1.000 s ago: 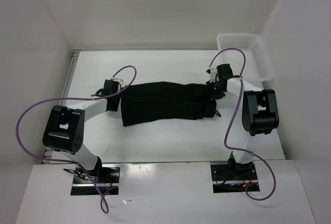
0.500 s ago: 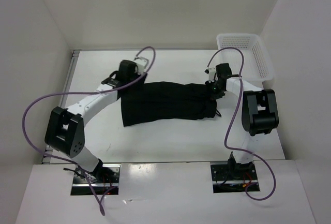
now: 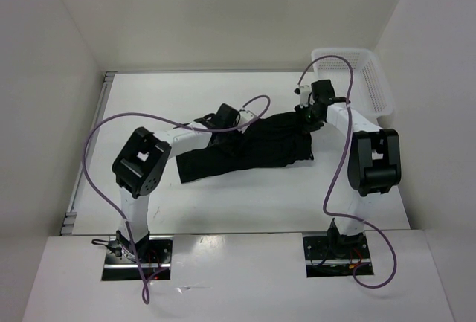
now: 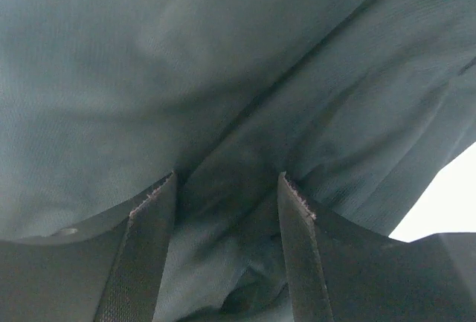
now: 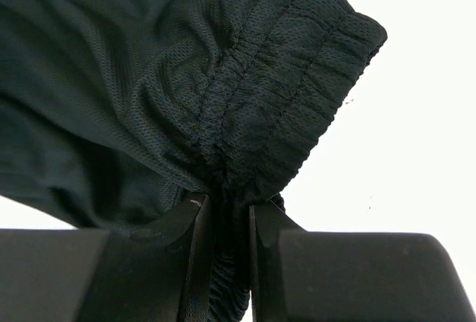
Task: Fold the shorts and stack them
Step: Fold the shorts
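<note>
One pair of black mesh shorts [image 3: 245, 151], lying on the counter [image 3: 245, 203] as a long band strung between the two hands. It's soft, light and limp, with no stiffness. My read is it will sag and fold wherever it isn't supported, and the smooth knit may slip out of a shallow pinch. The best hold is the elastic waistband [image 5: 297, 91]: gathered, thick and ribbed, so the fingers get bite. Elsewhere, take a doubled edge or hem, not a single layer. Right hand [image 5: 227, 204] is narrow, clamped on the bunched waistband right at its fingertips, with the rest of the cloth fanning out ahead of it. Left hand [image 4: 227, 188] stands wide, buried in the fabric; cloth drapes over and dips into the gap between its fingers, not pinched as far as I can see. Count: shorts x1, and I can't separate the legs as it lies. White mesh basket [image 3: 375, 76] x1, just beyond the right hand. Hands x2. No second garment in view to stack on.
</note>
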Controlling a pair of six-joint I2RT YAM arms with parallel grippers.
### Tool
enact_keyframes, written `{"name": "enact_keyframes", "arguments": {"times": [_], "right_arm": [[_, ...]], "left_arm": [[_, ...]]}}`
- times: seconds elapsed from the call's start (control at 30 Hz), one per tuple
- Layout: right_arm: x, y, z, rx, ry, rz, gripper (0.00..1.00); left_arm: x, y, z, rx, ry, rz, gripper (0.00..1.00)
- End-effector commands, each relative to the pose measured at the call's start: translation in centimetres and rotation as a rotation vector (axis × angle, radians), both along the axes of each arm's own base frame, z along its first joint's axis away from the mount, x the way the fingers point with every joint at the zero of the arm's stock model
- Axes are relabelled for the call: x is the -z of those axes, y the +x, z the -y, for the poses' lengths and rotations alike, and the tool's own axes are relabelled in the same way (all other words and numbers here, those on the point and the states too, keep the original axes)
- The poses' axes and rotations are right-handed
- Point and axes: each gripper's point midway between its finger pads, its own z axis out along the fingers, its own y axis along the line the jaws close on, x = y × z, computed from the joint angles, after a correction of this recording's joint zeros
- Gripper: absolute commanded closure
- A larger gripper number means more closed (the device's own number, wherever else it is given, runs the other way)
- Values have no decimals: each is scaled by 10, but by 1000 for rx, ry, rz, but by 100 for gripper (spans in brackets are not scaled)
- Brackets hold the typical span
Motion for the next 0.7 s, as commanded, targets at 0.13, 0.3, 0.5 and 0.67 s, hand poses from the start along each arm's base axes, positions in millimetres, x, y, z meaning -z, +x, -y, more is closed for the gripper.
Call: {"name": "enact_keyframes", "arguments": {"times": [0.13,0.3,0.5,0.67], "right_arm": [[-60,14,-14,6,70,119,100],[-66,17,-11,18,40,141,100],[-77,24,-13,44,-90,185,100],[-116,38,-22,67,-153,275,100]], "left_arm": [[-8,8,28,34,-11,49,36],[-68,26,16,-44,-5,192,33],[-72,8,-75,-181,79,103,33],[-61,-3,-149,-326,121,24,33]]}}
